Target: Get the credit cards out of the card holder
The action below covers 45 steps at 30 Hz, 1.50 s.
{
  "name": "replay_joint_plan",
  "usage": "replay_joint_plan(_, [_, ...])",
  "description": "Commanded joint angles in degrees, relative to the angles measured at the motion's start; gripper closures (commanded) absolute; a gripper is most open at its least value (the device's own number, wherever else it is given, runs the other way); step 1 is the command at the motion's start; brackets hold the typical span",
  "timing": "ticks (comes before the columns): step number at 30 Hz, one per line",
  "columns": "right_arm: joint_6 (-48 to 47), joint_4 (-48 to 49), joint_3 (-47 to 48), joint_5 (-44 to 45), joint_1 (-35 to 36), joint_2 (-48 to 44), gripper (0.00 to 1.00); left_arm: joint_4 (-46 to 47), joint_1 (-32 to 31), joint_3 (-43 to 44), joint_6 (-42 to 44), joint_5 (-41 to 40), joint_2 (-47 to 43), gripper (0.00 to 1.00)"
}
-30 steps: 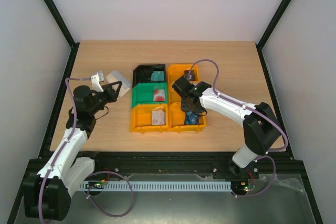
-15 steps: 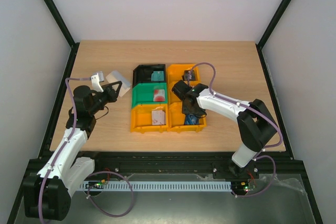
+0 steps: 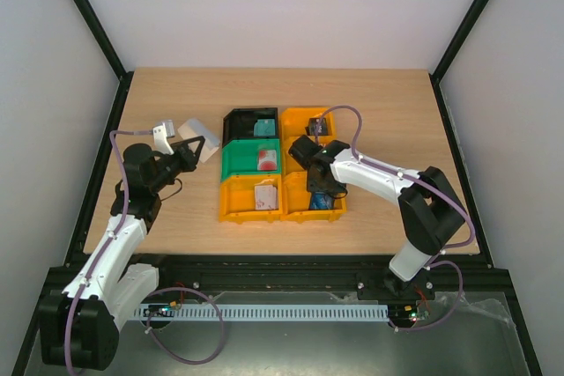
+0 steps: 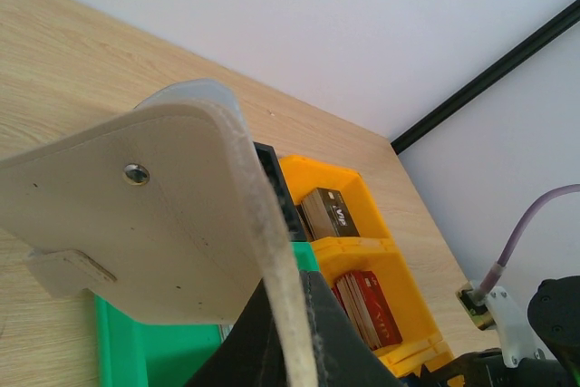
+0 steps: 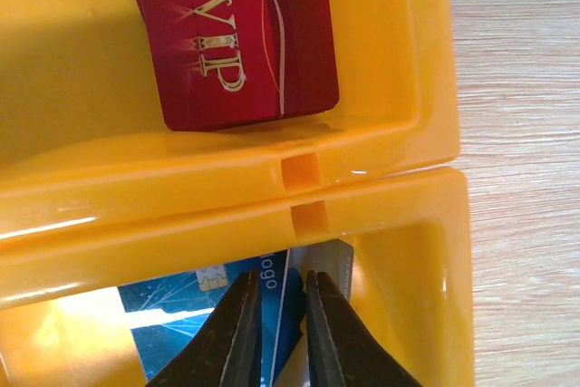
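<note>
Card pick-up, R side: I read this as the grasping step.

Top: left gripper (image 3: 192,152) clamped on card holder (image 3: 208,149), left of the bins; right gripper (image 3: 322,193) low in near-right orange bin (image 3: 342,210). L wrist: holder pinched firmly btwn fingers. R wrist: jaws nearly together over blue card (image 5: 181,307); I can't tell if they're gripping it. Next, I reckon: lift clear w/o snagging the rim, then reach to the holder.

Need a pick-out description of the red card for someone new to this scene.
On the table, find the block of six bins and take its right-hand column, all orange. The red card lies in the middle bin. The far bin holds a black card, the near bin a blue card.
</note>
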Motion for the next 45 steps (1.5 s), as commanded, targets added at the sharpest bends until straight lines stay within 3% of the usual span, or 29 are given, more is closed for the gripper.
replay_joint_plan(1, [0.34, -3.21, 0.23, 2.85, -0.16, -1.71, 0.89, 2.59, 0.30, -0.11, 0.91, 0.64, -0.08, 0.98])
replay_joint_plan(7, [0.32, -5.05, 1.08, 4.74, -0.16, -2.57, 0.98, 2.56, 0.33, -0.12, 0.95, 0.73, -0.10, 0.98])
replay_joint_plan(17, [0.20, -7.64, 2.67, 8.85, -0.10, -3.27, 0.98, 2.55, 0.38, -0.26, 0.90, 0.73, -0.20, 0.98])
replay_joint_plan(30, [-2.92, -15.38, 12.22, 9.30, 1.10, -3.83, 0.98, 2.99, 0.38, -0.24, 0.93, 0.80, 0.23, 0.98])
replay_joint_plan(37, [-8.53, -1.14, 9.04, -9.95, 2.63, -8.98, 0.98, 3.25, 0.38, -0.13, 0.92, 0.88, 0.47, 0.98])
replay_joint_plan(45, [-7.45, 14.09, -2.11, -12.22, 3.18, -13.21, 0.98, 3.40, 0.38, -0.27, 0.98, 0.42, 0.33, 0.98])
